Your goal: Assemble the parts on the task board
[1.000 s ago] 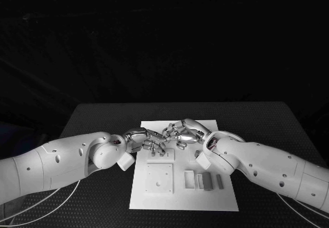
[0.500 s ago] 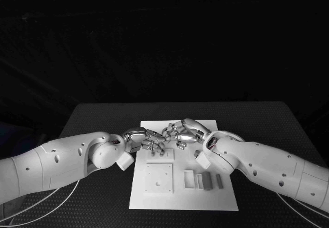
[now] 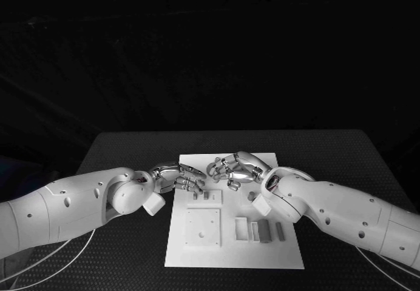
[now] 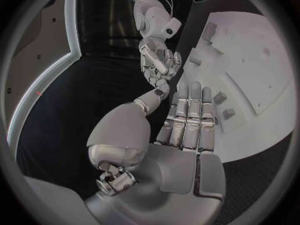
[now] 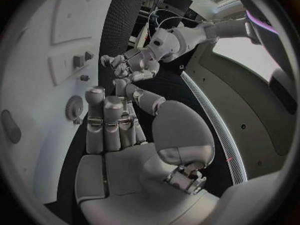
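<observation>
At centre frame on the black textured tabletop (image 3: 122, 151): task board (image 3: 229, 251), a flat white rectangular plate, long axis running top to bottom. Small grey block parts (image 3: 265, 231) stand lower right on it. Left hand (image 3: 178, 178) and right hand (image 3: 235, 170), silver, fingers curled, meet over its upper end; grasp cannot be told.

**Board layout, hands over the far half**

The task board (image 3: 235, 254) is lying in the middle of the table (image 3: 350, 151). The left hand (image 3: 178, 177) and right hand (image 3: 235, 170) are hovering side by side over the board's far half, near each other. Just in front of the left hand, 2 small parts (image 3: 201, 195) are standing in a raised block. Nearer the robot, a square plate (image 3: 202, 227) is sitting left of a row of upright pieces (image 3: 260, 230).
</observation>
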Tool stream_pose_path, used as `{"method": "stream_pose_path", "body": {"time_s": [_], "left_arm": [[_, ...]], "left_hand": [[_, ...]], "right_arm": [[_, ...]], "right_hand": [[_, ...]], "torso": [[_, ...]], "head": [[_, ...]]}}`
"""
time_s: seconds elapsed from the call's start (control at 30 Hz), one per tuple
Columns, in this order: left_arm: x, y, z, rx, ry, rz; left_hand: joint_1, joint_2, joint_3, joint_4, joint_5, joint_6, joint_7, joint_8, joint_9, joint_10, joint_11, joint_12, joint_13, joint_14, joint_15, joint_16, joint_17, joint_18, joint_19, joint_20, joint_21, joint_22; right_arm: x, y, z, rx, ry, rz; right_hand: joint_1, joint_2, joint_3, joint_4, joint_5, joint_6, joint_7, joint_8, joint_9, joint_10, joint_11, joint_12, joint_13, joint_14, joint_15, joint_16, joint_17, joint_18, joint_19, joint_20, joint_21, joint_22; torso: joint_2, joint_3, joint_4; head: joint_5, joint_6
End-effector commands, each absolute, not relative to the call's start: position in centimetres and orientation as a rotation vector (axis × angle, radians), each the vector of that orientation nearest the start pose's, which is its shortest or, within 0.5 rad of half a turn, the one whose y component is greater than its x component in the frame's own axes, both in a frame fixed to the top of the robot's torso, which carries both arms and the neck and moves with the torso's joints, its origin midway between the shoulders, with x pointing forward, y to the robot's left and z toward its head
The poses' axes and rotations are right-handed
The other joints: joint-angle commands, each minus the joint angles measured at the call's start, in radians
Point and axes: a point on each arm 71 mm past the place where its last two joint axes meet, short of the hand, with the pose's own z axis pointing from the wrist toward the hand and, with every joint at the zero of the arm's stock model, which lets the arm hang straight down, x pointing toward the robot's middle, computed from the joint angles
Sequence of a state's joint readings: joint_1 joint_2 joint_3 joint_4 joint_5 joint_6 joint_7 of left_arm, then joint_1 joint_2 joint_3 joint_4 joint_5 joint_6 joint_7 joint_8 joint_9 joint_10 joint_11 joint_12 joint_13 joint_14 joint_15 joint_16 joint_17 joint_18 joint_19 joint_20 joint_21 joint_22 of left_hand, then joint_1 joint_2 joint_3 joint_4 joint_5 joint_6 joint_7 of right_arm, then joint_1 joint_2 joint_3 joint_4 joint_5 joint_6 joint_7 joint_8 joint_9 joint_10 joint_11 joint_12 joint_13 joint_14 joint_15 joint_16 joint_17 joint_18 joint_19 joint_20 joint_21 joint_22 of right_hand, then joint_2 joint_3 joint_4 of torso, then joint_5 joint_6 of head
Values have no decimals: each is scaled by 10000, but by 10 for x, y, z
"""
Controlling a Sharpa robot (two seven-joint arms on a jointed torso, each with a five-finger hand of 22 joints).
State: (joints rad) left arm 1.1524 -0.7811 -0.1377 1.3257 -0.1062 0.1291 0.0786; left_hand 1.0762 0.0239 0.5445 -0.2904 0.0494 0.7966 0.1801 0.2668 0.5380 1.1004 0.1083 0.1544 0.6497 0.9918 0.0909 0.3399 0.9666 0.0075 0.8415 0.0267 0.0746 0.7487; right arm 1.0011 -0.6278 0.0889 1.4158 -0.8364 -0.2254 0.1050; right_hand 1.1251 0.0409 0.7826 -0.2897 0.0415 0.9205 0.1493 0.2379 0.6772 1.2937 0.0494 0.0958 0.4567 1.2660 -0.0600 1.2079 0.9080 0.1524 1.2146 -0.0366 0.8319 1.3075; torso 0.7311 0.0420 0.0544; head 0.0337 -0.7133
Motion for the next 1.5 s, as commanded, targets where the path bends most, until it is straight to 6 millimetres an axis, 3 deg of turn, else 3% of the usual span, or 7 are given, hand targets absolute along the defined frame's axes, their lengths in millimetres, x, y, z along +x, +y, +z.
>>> {"method": "stream_pose_path", "body": {"time_s": [0.03, 0.2, 0.4, 0.63, 1.13, 1.5], "left_arm": [[482, 221, -267, -11173, 20510, -14739], [486, 236, -267, -11374, 20151, -14366], [491, 252, -266, -11514, 19449, -14047], [493, 260, -264, -11645, 19034, -13854], [492, 256, -264, -11601, 19095, -13951], [492, 254, -264, -11584, 19132, -13994]], "left_hand": [[19, -61, -31, 1, -3, -78, 2, -30, -16, -16, -32, -48, 20, 74, -30, -37, 16, -75, 4, 5, 21, 18], [17, -59, -31, 4, -2, -75, 2, -27, -17, -14, -32, -50, 24, 78, -31, -39, 19, -75, 9, 3, 23, 20], [3, -53, -38, 6, -2, -72, 15, -21, -24, 39, -52, -38, 53, 123, -48, -33, 36, -75, 39, -17, 39, 33], [-56, -82, -76, 7, -3, -61, 0, -7, -36, 123, -88, -24, 99, 216, -87, -15, 70, -75, 110, -54, 80, 70], [-80, -90, -87, 12, -2, -59, 6, -4, -42, 138, -94, -30, 113, 238, -97, -16, 81, -75, 125, -65, 89, 83], [-97, -89, -91, 18, -3, -59, 15, -3, -45, 143, -96, -34, 118, 245, -100, -19, 86, -75, 129, -67, 92, 88]], "right_arm": [[472, -119, -241, 3478, 18284, 12775], [471, -121, -241, 2797, 18305, 12481], [465, -119, -241, 487, 18241, 11644], [451, -118, -253, -1586, 18735, 10855], [429, -107, -285, -2971, 19449, 10289], [428, -101, -287, -3008, 19301, 10220]], "right_hand": [[-50, 32, 52, 4, 66, 82, -8, 49, 14, 117, -46, 31, 16, 23, -69, -39, -11, 1094, 25, -57, -36, 168], [-49, 25, 57, 0, 67, 84, -13, 54, 21, 119, -50, 34, 23, 31, -73, -37, -11, 1093, 31, -62, -33, 169], [-38, 6, 69, -7, 66, 87, -21, 62, 32, 122, -57, 36, 37, 50, -81, -30, -9, 1094, 49, -75, -24, 172], [3, -65, 91, -8, 67, 104, -43, 85, 61, 202, -88, 94, 114, 96, -110, -15, -5, 1094, 93, -109, 3, 179], [21, -113, 92, -4, 67, 117, -68, 96, 78, 302, -126, 192, 255, 121, -146, -9, 0, 1094, 116, -126, 14, 179], [26, -139, 80, -5, 67, 125, -103, 86, 93, 301, -177, 410, 729, 153, -197, -13, 9, 1093, 147, -149, 23, 174]], "torso": [[-1, 0, 2], [-1, 0, -3], [-1, -2, -1], [0, -13, 0], [-2, -10, 14], [1, -14, 2]], "head": [[5, -15], [30, -40], [75, -116], [234, -338], [518, -688], [645, -887]]}}
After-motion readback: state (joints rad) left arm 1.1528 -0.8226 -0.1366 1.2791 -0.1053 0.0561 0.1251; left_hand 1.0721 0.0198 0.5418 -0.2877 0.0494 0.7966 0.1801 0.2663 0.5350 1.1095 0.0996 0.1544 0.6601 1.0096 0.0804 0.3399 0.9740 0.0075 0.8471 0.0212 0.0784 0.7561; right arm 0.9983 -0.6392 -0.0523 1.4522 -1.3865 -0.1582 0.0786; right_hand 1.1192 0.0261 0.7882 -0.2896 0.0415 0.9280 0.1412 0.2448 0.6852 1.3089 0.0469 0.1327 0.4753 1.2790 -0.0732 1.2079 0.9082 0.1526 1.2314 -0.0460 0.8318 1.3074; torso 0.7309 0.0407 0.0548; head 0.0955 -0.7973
